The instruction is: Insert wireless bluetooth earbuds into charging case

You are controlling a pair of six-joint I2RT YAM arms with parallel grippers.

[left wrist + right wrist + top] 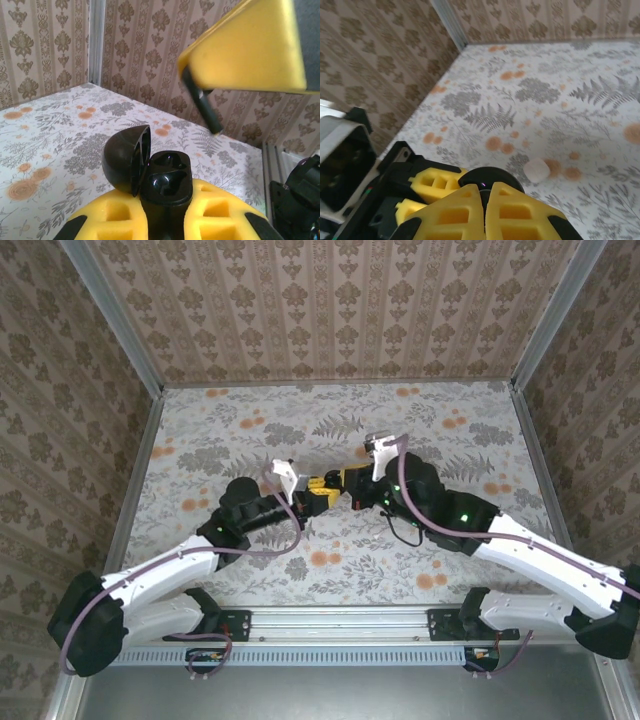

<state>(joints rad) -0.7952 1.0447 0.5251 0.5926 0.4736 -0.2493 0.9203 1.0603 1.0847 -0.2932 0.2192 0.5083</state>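
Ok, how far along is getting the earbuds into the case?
Done: the charging case is open, clamped in the left gripper. In hand: the right gripper, jaws shut, holds a thin black piece, likely an earbud, above it. Left: seating it; whether the sockets are filled I can't tell.

The left arm rises from its base at the near left and reaches up and rightward, elbow bent. The right arm mirrors it from the near right, reaching leftward. The two wrists meet tip to tip near the middle, with the left gripper pointing right and the right gripper pointing left, a little higher. The left fingers are clamped on the charging case — one yellow pad on either side. The right fingers are pressed flat together, angled down over the left gripper's tips.
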